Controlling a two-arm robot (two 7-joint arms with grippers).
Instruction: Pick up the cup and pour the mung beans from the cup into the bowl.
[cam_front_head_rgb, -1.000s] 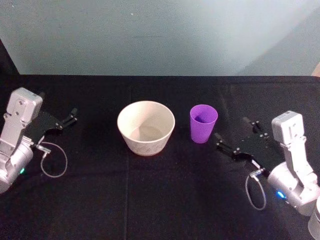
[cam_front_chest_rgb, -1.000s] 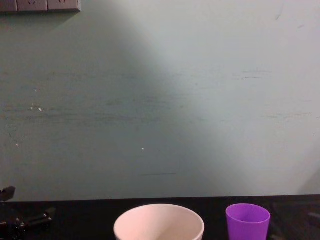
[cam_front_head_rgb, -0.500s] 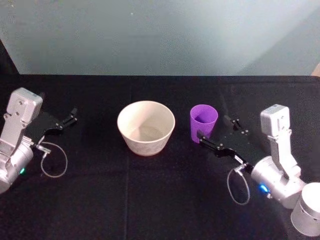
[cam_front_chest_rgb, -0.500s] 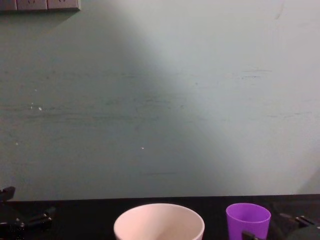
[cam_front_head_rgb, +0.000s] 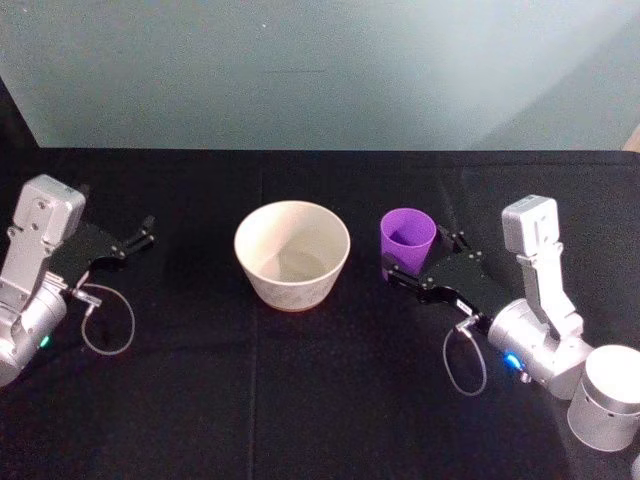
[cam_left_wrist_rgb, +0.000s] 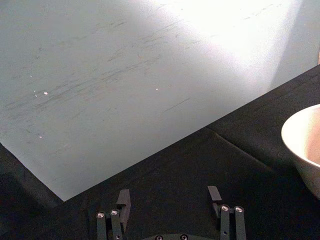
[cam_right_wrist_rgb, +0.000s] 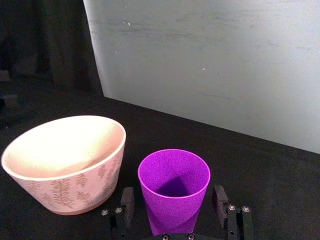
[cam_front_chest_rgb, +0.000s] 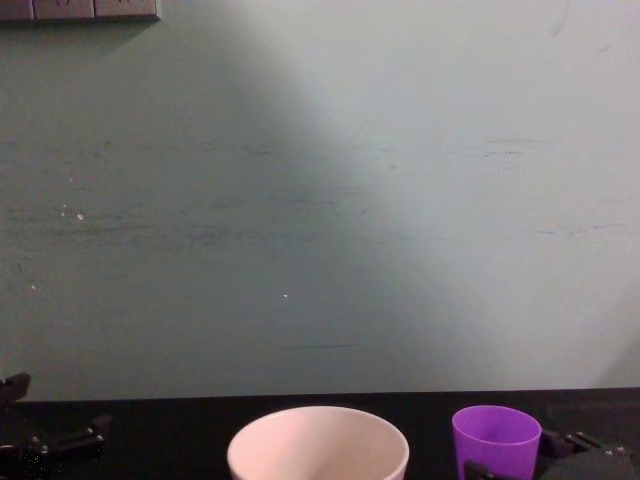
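Cup (cam_front_head_rgb: 407, 245) now sits between the spread jaws of the right gripper (cam_front_head_rgb: 422, 253), which flank the purple tumbler without yet touching it; within the last second the arm has slid in from farther off. The tumbler stands upright just right of the bowl (cam_front_head_rgb: 290, 285). A squeeze looks next. Left gripper (cam_front_head_rgb: 137, 238), also spread, waits well left of the bowl.

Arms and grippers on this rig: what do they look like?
The left arm and right arm are silver-grey with boxy pale wrist blocks and thin looped cables. The left gripper and right gripper are flat black, two slim fingers, silver screws. Green light on left, blue on right.
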